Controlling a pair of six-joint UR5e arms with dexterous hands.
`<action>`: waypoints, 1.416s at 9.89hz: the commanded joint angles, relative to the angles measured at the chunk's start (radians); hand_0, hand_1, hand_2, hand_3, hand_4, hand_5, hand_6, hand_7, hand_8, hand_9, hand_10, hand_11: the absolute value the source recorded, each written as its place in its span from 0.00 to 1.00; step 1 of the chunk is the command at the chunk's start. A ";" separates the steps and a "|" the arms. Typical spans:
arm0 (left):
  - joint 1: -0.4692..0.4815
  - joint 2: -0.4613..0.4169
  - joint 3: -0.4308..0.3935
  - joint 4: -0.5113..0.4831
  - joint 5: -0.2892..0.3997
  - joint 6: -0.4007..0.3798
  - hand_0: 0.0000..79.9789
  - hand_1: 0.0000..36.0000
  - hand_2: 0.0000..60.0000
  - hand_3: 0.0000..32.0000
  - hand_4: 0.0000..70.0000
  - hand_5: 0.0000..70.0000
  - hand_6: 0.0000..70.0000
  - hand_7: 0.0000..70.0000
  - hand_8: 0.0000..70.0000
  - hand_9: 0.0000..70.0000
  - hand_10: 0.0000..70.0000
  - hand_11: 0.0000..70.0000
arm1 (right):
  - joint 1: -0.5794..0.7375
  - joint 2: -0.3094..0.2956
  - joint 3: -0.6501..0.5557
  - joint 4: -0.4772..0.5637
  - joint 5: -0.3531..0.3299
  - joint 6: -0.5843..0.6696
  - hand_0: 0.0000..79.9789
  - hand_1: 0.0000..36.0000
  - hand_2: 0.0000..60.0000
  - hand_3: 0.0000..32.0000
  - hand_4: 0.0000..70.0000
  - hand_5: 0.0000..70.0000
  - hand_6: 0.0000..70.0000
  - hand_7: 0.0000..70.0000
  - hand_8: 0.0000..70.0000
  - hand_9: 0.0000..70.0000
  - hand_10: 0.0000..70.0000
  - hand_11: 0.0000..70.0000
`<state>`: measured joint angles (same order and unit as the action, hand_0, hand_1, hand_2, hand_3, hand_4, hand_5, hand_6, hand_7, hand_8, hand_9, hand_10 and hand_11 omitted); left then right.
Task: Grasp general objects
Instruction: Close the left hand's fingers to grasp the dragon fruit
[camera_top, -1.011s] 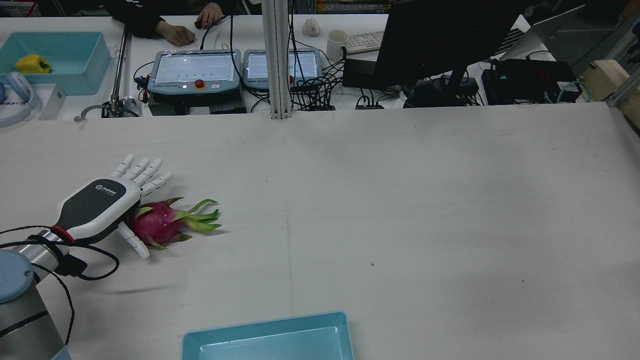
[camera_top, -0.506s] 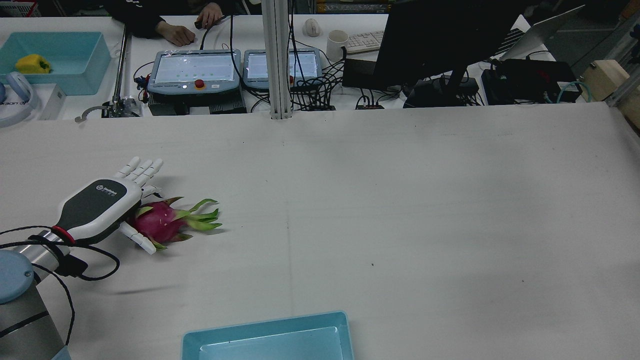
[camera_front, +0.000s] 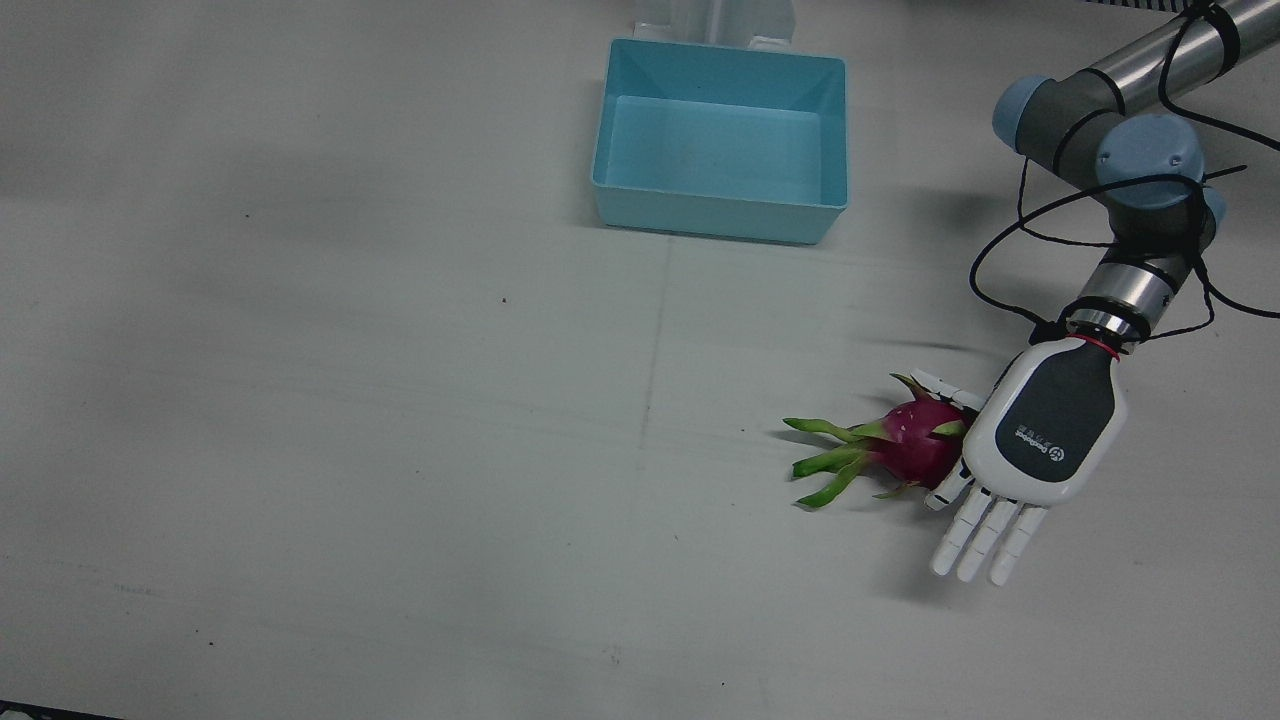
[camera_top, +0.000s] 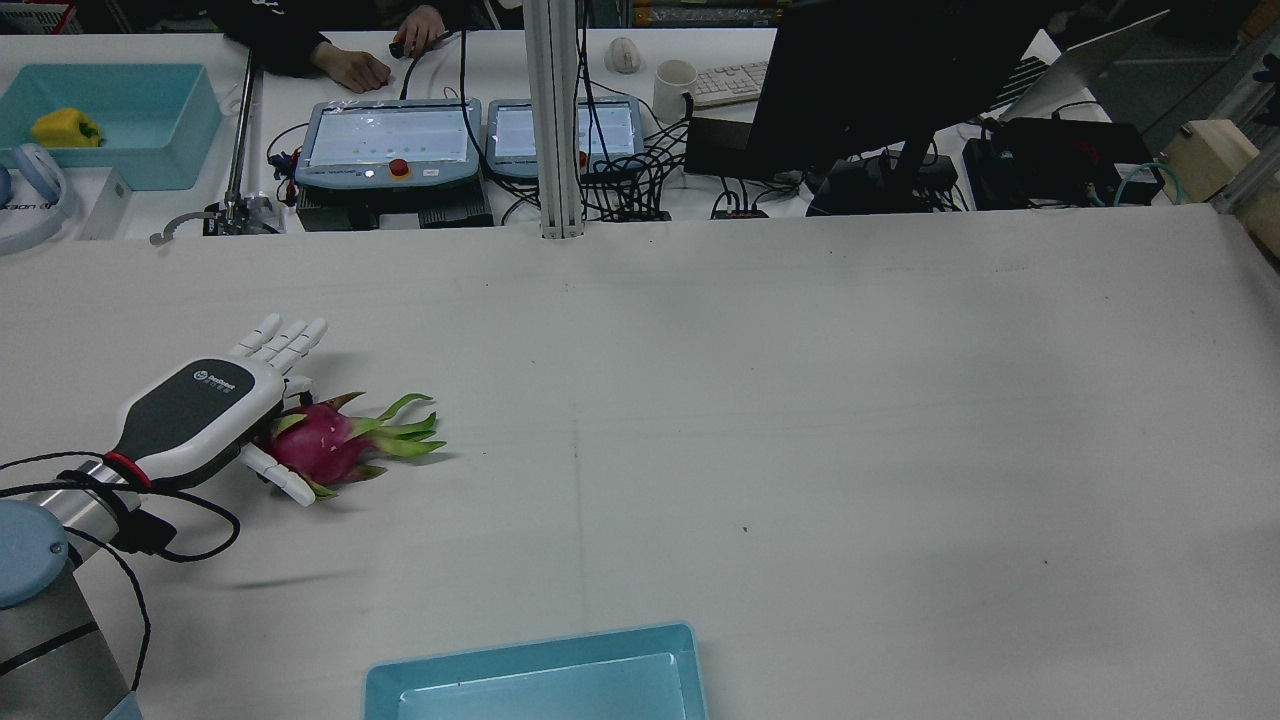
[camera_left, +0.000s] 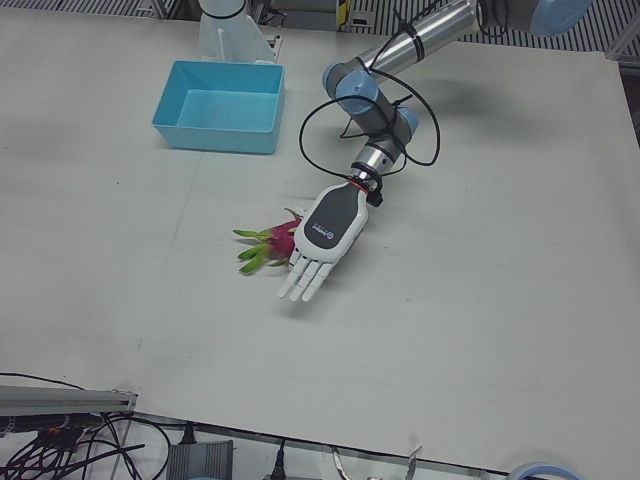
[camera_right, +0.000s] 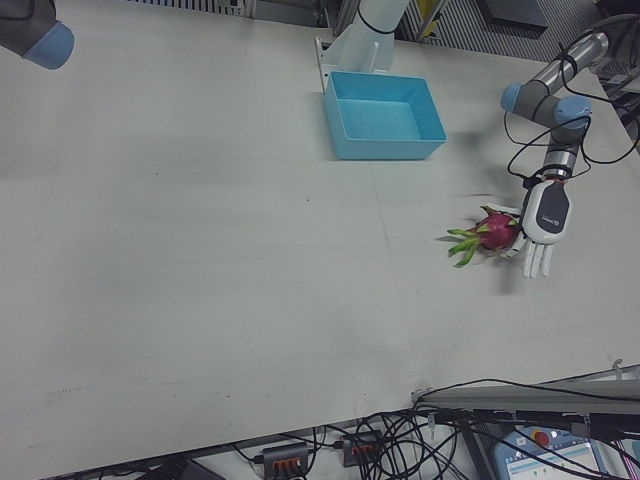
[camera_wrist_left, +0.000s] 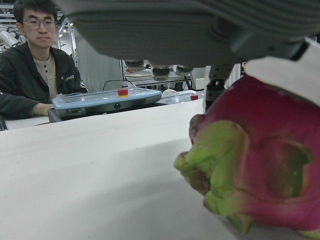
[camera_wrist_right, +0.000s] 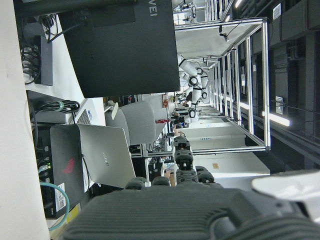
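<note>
A pink dragon fruit (camera_front: 910, 445) with green leafy tips lies on the white table. It also shows in the rear view (camera_top: 320, 445), the left-front view (camera_left: 283, 238) and the right-front view (camera_right: 497, 230). My left hand (camera_front: 1040, 430) is down at the table beside its blunt end. Most fingers (camera_front: 985, 540) stretch straight past it. The thumb (camera_top: 285, 480) lies against the fruit's near side. The left hand view shows the fruit (camera_wrist_left: 265, 160) right beside the palm (camera_wrist_left: 175, 25). My right hand (camera_wrist_right: 190, 210) shows only in its own view, empty and off the table.
A light blue bin (camera_front: 720, 215) stands empty near the pedestals, also in the rear view (camera_top: 540, 655). Beyond the table's far edge are teach pendants (camera_top: 390, 140), cables, a monitor (camera_top: 880, 80) and a seated person (camera_wrist_left: 35, 60).
One finger of my left hand has curled down toward the fruit and the thumb has drawn in against it. The hand has stayed in place; the fruit has barely moved.
</note>
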<state>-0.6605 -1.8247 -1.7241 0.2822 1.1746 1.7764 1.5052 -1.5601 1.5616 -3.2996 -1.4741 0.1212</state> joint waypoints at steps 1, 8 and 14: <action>-0.001 -0.001 0.000 0.000 -0.001 0.000 0.30 0.00 0.00 0.00 0.38 0.64 0.00 0.01 0.11 0.00 0.00 0.00 | 0.000 0.000 0.000 0.000 0.000 0.000 0.00 0.00 0.00 0.00 0.00 0.00 0.00 0.00 0.00 0.00 0.00 0.00; -0.002 0.001 -0.012 -0.006 0.019 -0.018 0.37 0.54 1.00 0.00 0.52 0.94 0.02 0.10 0.13 0.00 0.00 0.00 | 0.000 0.000 0.000 0.000 0.000 0.000 0.00 0.00 0.00 0.00 0.00 0.00 0.00 0.00 0.00 0.00 0.00 0.00; -0.004 -0.002 -0.253 0.190 0.114 -0.058 0.17 0.42 1.00 0.00 0.52 0.93 0.03 0.15 0.14 0.01 0.00 0.00 | 0.000 0.000 0.000 0.000 0.000 0.000 0.00 0.00 0.00 0.00 0.00 0.00 0.00 0.00 0.00 0.00 0.00 0.00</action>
<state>-0.6641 -1.8253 -1.8609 0.3750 1.2535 1.7203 1.5058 -1.5600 1.5616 -3.2996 -1.4742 0.1212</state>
